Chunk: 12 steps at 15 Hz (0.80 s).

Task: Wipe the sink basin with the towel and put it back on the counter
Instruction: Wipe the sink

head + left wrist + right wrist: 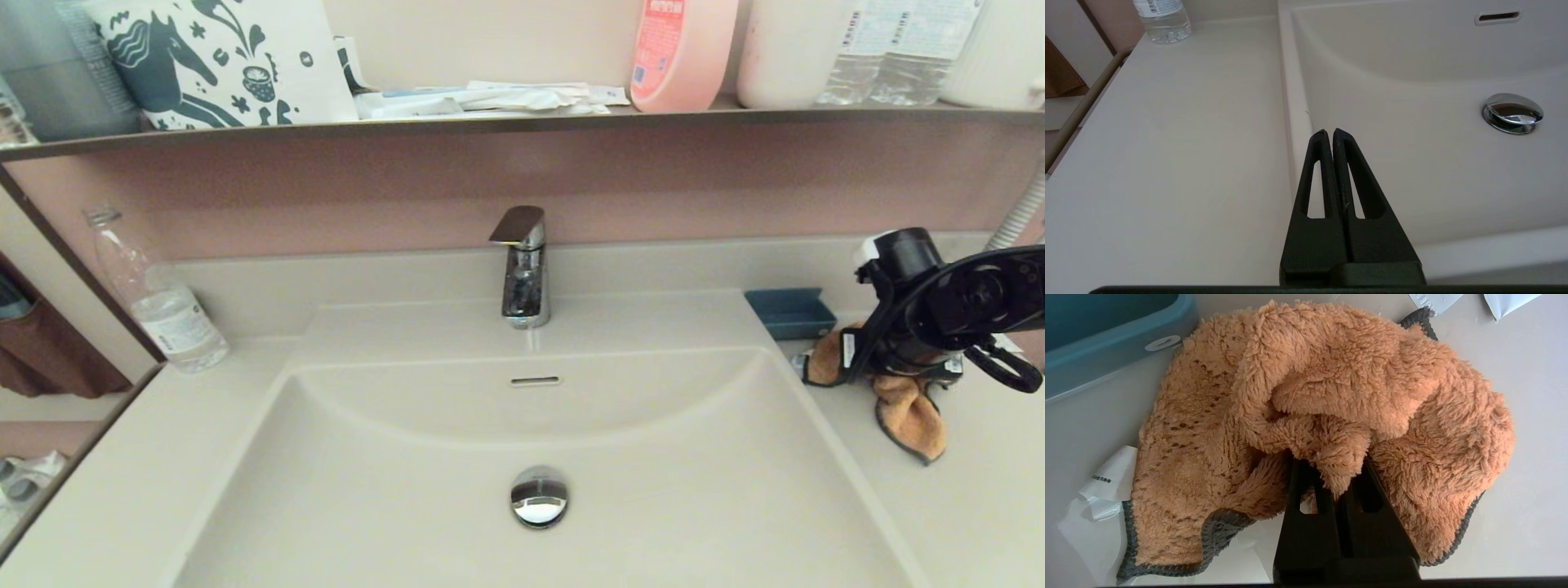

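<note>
The orange towel [910, 416] with dark grey edging sits bunched on the counter [980, 506] right of the sink basin [653, 457]. My right gripper [906, 363] points down into it. In the right wrist view this gripper [1333, 473] is shut on a fold of the towel [1331, 388], whose pile hides the fingertips. I cannot tell whether the towel is clear of the counter. My left gripper [1329, 132] is shut and empty, over the basin's left rim. It is out of the head view. The chrome drain plug [539, 496] and the overflow slot [535, 380] are bare.
A chrome faucet [522, 269] stands behind the basin. A blue tray [788, 312] sits just behind the towel, with white paper leaflets [1098, 490] beside it. A water bottle [167, 314] stands at the counter's back left. The dark shelf [522, 124] above carries bottles and packets.
</note>
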### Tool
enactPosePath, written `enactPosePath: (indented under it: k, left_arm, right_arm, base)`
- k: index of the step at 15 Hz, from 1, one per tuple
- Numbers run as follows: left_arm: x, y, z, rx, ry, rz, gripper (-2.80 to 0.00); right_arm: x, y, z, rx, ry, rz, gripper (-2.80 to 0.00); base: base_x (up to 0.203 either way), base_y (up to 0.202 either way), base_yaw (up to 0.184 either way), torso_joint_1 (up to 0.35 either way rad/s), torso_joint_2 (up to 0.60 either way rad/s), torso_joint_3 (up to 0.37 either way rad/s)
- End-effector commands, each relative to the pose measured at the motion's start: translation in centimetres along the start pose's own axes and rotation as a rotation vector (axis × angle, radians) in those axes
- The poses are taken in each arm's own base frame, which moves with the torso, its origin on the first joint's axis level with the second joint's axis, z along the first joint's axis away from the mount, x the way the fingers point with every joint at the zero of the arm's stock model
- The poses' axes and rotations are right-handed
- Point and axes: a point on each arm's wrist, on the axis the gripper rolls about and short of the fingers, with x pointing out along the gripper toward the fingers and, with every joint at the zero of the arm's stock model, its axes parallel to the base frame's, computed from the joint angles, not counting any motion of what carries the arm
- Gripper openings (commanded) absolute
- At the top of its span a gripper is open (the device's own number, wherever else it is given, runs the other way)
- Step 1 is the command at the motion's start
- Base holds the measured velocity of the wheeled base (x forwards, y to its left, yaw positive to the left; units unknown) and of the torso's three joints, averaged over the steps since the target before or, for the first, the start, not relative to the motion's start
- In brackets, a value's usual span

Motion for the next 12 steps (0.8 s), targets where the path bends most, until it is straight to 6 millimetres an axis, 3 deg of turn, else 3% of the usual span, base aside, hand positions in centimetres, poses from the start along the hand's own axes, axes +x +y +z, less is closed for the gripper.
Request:
enactPosePath:
  k: [1,6,12]
  left_arm:
    - [0.0,0.0,0.0,0.000,0.001,0.000,-2.80]
    - [0.0,0.0,0.0,0.000,0.001,0.000,-2.80]
    - [0.0,0.0,0.0,0.000,0.001,0.000,-2.80]
  right_arm:
    - [-0.1,-1.2,0.3,0.023,0.001,-0.029,-2.80]
    - [-0.6,-3.4,2.0,0.070,-0.011,-0.070,-2.80]
    - [-1.1,-3.0,4.2,0.147,-0.087,-0.047,-2.80]
  base:
    - [0.000,0.000,0.000,0.000,0.00,0.000]
    - [0.000,0.000,0.000,0.000,0.00,0.000]
    - [0.000,0.000,0.000,0.000,0.00,0.000]
